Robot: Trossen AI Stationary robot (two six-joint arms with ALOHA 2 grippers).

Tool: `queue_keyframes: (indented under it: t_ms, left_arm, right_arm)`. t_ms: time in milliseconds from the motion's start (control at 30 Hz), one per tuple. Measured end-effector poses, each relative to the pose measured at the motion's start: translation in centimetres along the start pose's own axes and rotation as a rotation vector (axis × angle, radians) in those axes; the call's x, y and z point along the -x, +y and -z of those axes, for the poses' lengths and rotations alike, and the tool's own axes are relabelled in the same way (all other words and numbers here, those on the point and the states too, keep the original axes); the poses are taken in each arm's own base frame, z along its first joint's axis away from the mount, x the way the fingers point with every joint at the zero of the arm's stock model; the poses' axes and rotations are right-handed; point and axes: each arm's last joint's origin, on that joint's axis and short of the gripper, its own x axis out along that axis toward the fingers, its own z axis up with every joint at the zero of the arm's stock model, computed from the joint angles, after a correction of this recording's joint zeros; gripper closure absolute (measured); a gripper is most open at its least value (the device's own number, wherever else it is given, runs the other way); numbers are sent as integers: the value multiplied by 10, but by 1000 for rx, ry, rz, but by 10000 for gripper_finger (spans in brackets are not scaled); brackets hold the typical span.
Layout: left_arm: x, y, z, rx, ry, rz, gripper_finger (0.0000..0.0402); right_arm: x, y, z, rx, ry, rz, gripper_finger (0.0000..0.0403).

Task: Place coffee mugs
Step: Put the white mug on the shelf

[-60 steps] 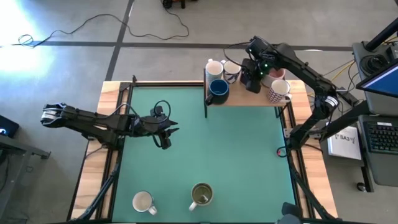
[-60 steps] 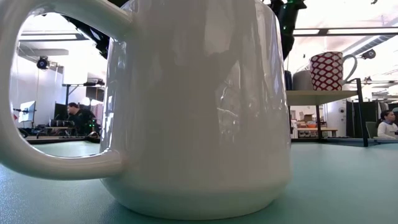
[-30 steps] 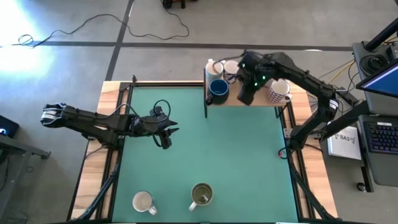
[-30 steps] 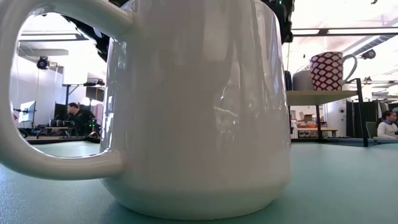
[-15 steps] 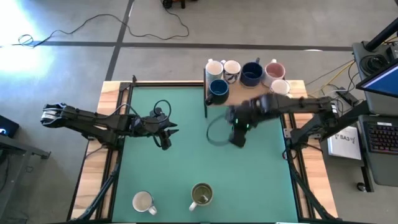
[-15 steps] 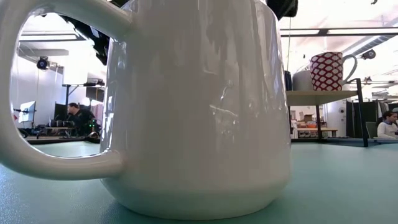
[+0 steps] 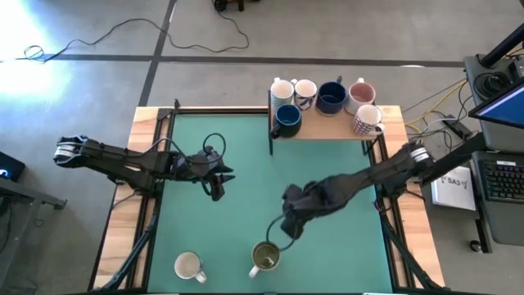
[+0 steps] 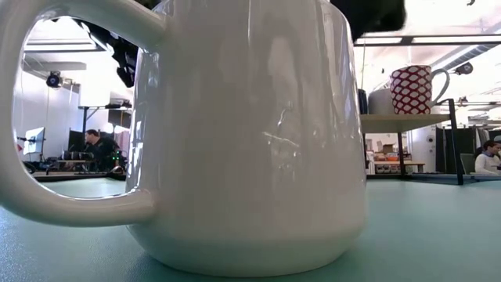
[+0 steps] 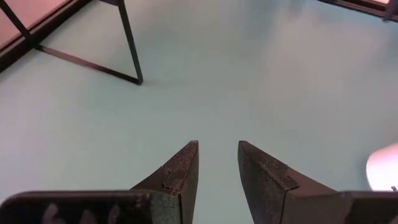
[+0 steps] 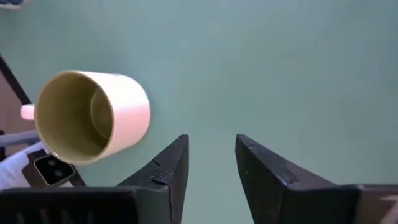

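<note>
An olive-green mug (image 7: pixel 264 256) stands upright on the green mat near the table's near edge. It also shows in the right wrist view as the mug (image 10: pixel 93 118) with the olive inside. A white mug (image 7: pixel 188 266) stands to its left, and the olive mug fills the low view (image 8: pixel 235 133). My right gripper (image 7: pixel 288 231) hangs open just above and to the far right of the olive mug, its fingers (image 10: pixel 211 155) holding nothing. My left gripper (image 7: pixel 218 187) waits open over the mat's left part, and nothing lies between its fingers (image 9: pixel 217 168) either.
A raised wooden shelf (image 7: pixel 327 129) on black legs stands at the table's far right. It carries two white mugs (image 7: pixel 293 88), two navy mugs (image 7: pixel 331 97), a pink-lined mug (image 7: pixel 361 92) and a red-patterned mug (image 7: pixel 368 120). Open green mat lies between the arms.
My right gripper has swung away from the shelf, across the mat toward the near edge and leftward, sinking and rolling as it went, and now hangs by the olive mug. A navy mug stands on the shelf where it was. My left arm has kept its place.
</note>
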Motion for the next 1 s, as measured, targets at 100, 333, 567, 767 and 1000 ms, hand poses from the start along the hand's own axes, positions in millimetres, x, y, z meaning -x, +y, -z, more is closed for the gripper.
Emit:
queue_keyframes:
  t_ms: [100,333,567,767,1000]
  left_arm:
    - [0,0,1,-6,13,-4,306]
    - [0,2,4,-14,43,-15,306]
    - [1,-1,6,-24,50,-7,306]
    - [2,-4,8,-35,53,7,306]
    - [2,-4,8,-37,53,6,306]
  right_arm:
    - [-18,11,6,-79,44,-14,272]
    - [-55,43,10,-110,123,-208,259]
    - [-79,46,15,-127,176,-175,258]
    - [-87,51,15,-164,169,-198,261]
    - [-103,53,17,-178,183,-174,279]
